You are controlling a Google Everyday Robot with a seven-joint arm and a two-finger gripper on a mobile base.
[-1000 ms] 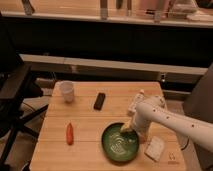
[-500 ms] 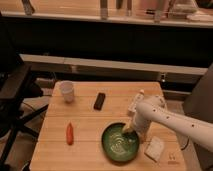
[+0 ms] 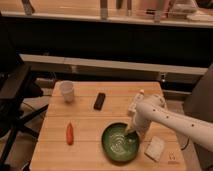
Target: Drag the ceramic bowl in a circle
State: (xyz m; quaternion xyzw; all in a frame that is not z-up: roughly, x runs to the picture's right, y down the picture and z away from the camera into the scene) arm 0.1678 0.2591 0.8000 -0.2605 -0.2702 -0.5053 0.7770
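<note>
The ceramic bowl (image 3: 120, 143), round, shallow and glossy dark green with pale swirl marks inside, sits on the wooden table (image 3: 85, 120) near its front edge, right of centre. My white arm reaches in from the right. The gripper (image 3: 131, 131) points down at the bowl's upper right rim and seems to touch it inside the edge.
A small white cup (image 3: 67, 91) stands at the table's back left. A black remote-like bar (image 3: 100, 101) lies behind the bowl. An orange carrot-like object (image 3: 70, 133) lies to the bowl's left. A white sponge-like block (image 3: 154, 148) lies to its right. A black chair (image 3: 15, 100) stands left of the table.
</note>
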